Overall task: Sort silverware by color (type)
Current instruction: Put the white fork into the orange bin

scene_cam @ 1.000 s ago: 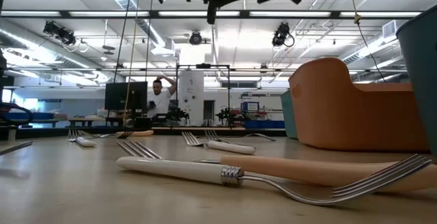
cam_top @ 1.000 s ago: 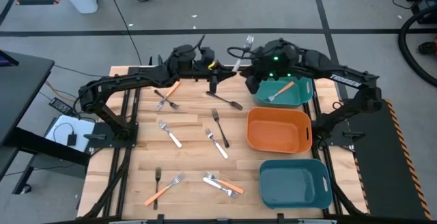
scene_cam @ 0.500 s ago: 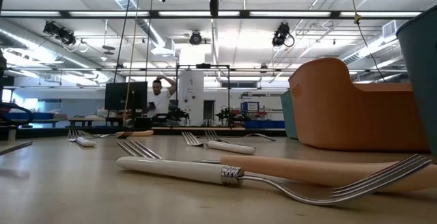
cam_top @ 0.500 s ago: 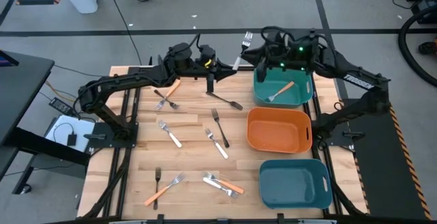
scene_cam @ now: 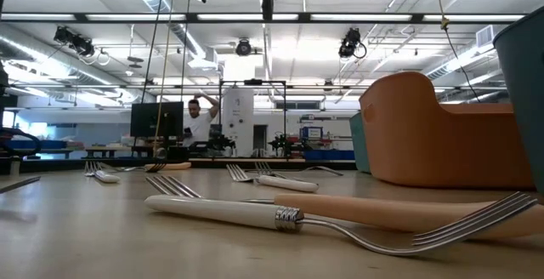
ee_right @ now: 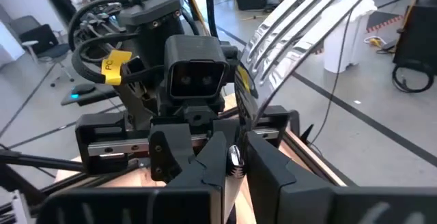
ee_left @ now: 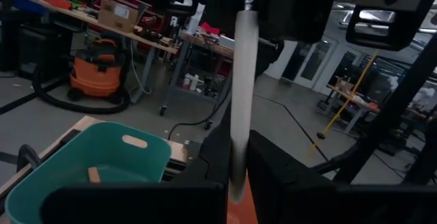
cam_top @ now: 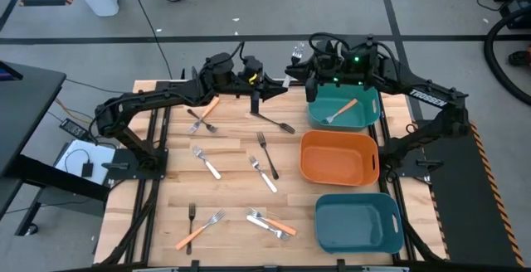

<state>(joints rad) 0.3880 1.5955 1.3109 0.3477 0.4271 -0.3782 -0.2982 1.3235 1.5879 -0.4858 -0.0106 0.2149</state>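
Observation:
A white-handled fork [cam_top: 292, 63] is held in the air over the table's far edge between both grippers, its tines [ee_right: 293, 26] up and away from the table. My left gripper [ee_left: 237, 183] is shut on its handle. My right gripper [ee_right: 235, 161] faces the left gripper and is shut on the fork near its metal collar. Several other forks of the silverware lie flat on the wooden table [cam_top: 232, 197], with orange, white or dark handles. One orange-handled fork [cam_top: 342, 109] lies in the far teal bin [cam_top: 315, 121]. My left gripper pinches the lower end of the white handle [ee_left: 235, 173] between its two fingers, coming in level from the table's left. The handle rises out of the fingers, clear of the table. My right gripper pinches the fork at its metal collar [ee_right: 235, 156] between its two fingers, coming from the table's right. The tines stick out beyond the fingers.
An orange bin [cam_top: 304, 162] and a second teal bin [cam_top: 319, 226] stand along the table's right side, in front of the far teal bin. Loose forks lie over the table's left and middle parts. In the low view a person [scene_cam: 200, 122] stands far back in the room.
My right gripper has risen and tipped up toward level, drawn back a little toward the table's right, then come in toward the left gripper at the fork's tine end. The fork and my left gripper have stayed in place.

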